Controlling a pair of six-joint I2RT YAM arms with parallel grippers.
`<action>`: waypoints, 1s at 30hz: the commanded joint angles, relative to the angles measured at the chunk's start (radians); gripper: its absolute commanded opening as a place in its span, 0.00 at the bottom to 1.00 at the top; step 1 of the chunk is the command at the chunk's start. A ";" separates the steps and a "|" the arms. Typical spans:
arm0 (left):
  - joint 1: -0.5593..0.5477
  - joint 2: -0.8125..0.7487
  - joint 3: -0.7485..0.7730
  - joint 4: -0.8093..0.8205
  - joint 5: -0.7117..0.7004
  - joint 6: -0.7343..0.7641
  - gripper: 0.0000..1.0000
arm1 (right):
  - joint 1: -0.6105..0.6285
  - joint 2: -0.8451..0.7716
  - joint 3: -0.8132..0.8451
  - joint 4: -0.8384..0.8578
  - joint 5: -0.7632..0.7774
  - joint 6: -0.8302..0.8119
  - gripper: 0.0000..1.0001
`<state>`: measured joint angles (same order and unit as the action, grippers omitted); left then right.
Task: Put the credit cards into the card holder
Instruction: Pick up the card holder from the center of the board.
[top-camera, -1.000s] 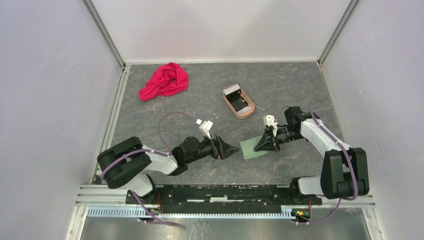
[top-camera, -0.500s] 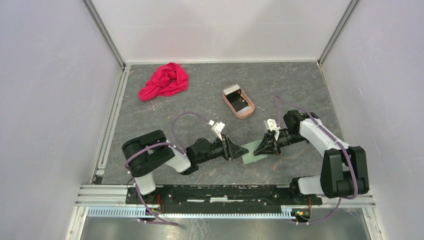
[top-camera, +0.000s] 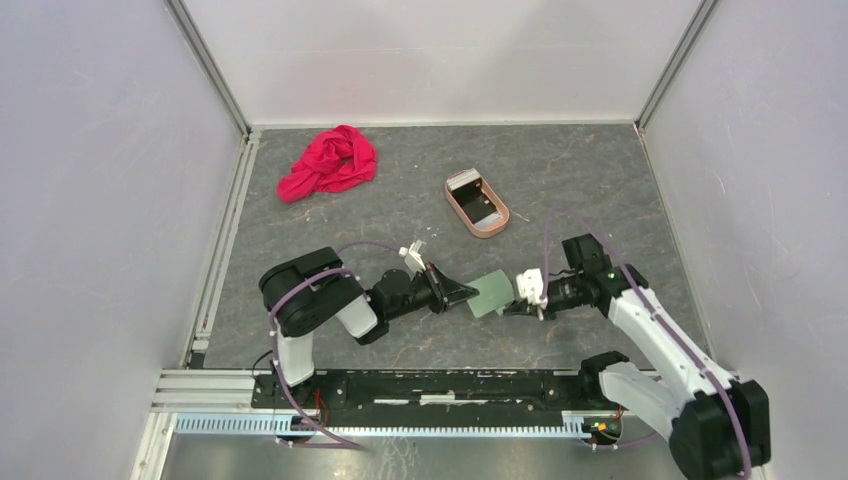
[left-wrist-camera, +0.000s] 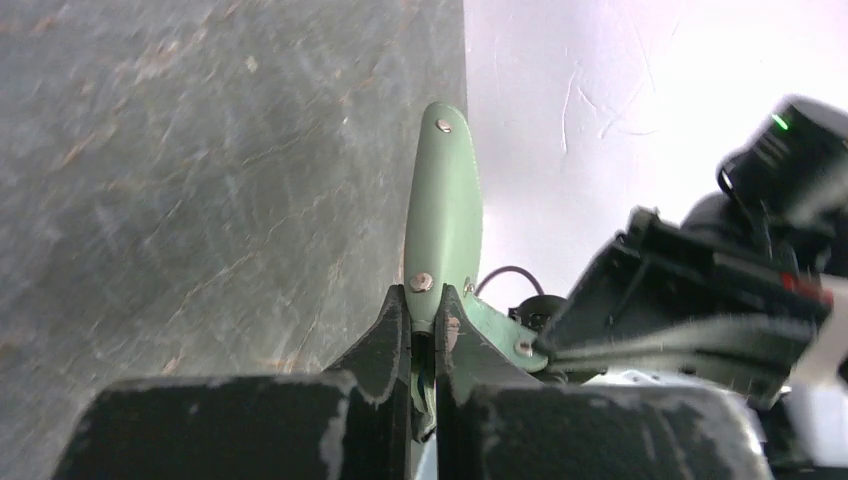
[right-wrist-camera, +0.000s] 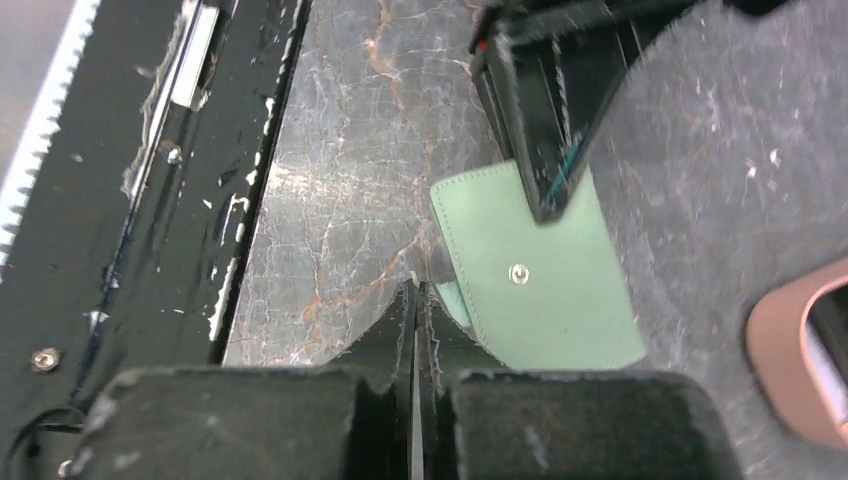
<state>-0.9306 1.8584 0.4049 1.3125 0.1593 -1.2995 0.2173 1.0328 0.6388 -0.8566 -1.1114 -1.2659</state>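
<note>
Your dark grey marbled table (top-camera: 590, 180) fills the top view, and both arms lie low across its lower half, reaching toward each other. Your left arm (top-camera: 335, 305) is folded close to its base at lower left, forearm stretched rightward. Your right arm (top-camera: 655, 335) runs from the lower right corner up and leftward. A crumpled red cloth (top-camera: 330, 160) lies at upper left. Above centre, the pinkish-tan oval tray (top-camera: 488, 232) holds the credit cards (top-camera: 464, 181), silvery-white and dark. Just below centre, the small sage-green folding card holder (top-camera: 490, 293) sits between the grippers. Your left gripper (left-wrist-camera: 425, 300) is clamped on one snap-studded flap, and your right gripper (right-wrist-camera: 415, 295) is pinched tight on the other flap's edge.
</note>
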 joint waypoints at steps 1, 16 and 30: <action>0.018 0.065 0.000 0.092 0.044 -0.229 0.02 | 0.159 -0.127 -0.076 0.200 0.163 0.118 0.00; 0.062 -0.142 0.034 -0.184 0.094 -0.080 0.02 | 0.207 -0.157 0.196 0.025 0.351 0.060 0.87; 0.069 -0.388 0.160 -0.785 0.037 -0.046 0.02 | 0.317 -0.054 0.199 0.247 0.351 0.160 0.78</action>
<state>-0.8669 1.4986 0.5190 0.6716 0.2256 -1.3563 0.4648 0.9798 0.8642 -0.6823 -0.7612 -1.1748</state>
